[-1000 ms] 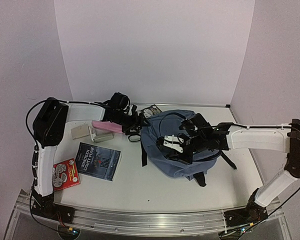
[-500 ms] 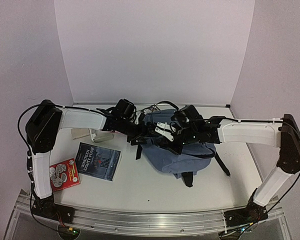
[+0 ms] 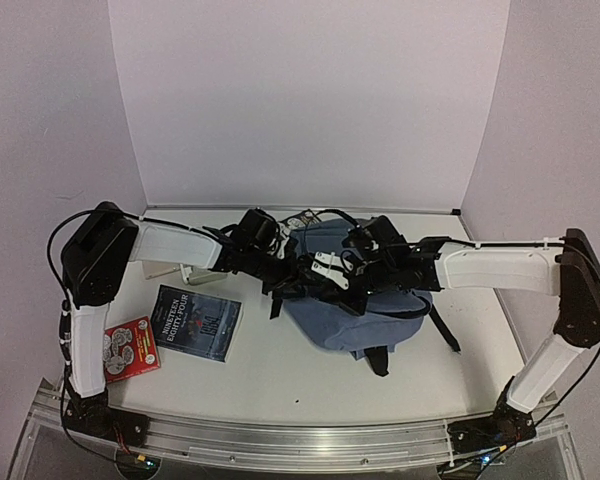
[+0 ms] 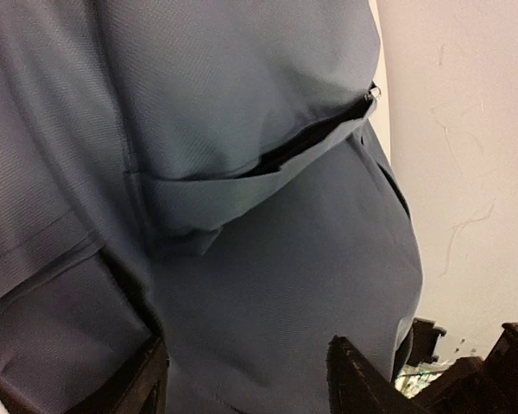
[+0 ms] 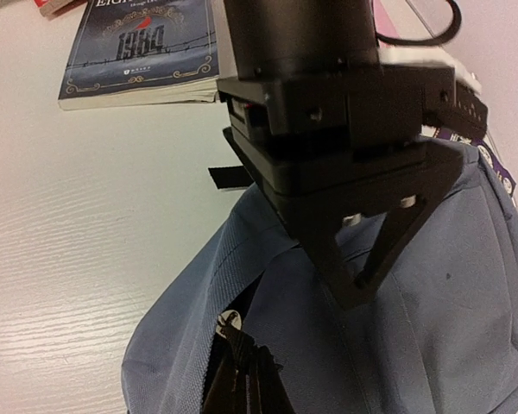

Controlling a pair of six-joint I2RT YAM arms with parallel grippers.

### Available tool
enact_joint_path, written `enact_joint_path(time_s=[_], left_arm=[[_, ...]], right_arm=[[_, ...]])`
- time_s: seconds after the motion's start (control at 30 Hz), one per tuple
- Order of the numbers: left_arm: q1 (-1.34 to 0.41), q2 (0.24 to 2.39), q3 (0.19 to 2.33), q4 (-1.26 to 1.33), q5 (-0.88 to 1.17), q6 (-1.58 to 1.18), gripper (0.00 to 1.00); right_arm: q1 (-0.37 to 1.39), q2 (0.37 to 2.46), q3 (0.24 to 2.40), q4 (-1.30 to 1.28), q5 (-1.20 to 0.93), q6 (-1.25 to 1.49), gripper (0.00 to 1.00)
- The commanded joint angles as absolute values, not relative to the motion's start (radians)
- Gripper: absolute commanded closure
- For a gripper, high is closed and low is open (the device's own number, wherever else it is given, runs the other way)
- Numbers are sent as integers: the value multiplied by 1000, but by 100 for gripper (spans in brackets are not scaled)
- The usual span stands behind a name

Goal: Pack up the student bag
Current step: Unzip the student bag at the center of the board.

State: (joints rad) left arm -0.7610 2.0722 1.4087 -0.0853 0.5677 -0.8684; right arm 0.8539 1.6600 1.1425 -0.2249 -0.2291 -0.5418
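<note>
The student bag [image 3: 365, 305] is a blue-grey backpack lying mid-table, its black straps trailing at the left and front. My left gripper [image 3: 292, 276] is at the bag's left edge. In the left wrist view its fingers [image 4: 363, 386] stand apart, and the bag's fabric [image 4: 268, 285] bulges across the whole gap. A partly open zipper [image 4: 311, 147] runs above them. My right gripper [image 3: 328, 270] meets it from the right. It [image 5: 244, 371] is shut on a black zipper pull with a metal ring [image 5: 230, 321] beside a dark opening in the bag [image 5: 440, 345].
A dark paperback, Nineteen Eighty-Four [image 3: 195, 322] [image 5: 142, 47], lies left of the bag. A red booklet [image 3: 130, 348] sits near the left arm's base. A beige box [image 3: 163, 268] is half hidden under the left arm. A patterned flat item [image 3: 302, 218] peeks out behind the bag.
The left arm has stretched right from the pink case to the bag's left edge, and now covers that case. The right gripper has moved left and back, and the bag has shifted left with it.
</note>
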Motion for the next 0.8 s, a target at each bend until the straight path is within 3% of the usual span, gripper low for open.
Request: enact_joint_path(time_s=[0.0,0.13,0.23,0.3,0.67,0.7,0.77], left_arm=[[-765,2157,1488,-93,638,-872,55],[-763,2164,1491,-98,631,-870,75],[-753,2165,1495,-116,613,-862,96],[-739,2167,1496,-126,605,-864,100],[-625,2172,1543,-167,561,-850,99],[-635,2161,1551,-184,549,-830,95],[-675,2104,1532,-221,482,-799,67]], right_arm=[[868,1602,1129,-202,-271,-551,100],[869,1599,1105,-229,-274,-565,100],[870,1584,1071,-242,-268,-578,100],[870,1568,1045,-248,-262,-584,100],[869,1516,871,-290,-255,-617,100],[869,1526,873,-286,-253,-612,100],[868,1551,889,-267,-252,-593,100]])
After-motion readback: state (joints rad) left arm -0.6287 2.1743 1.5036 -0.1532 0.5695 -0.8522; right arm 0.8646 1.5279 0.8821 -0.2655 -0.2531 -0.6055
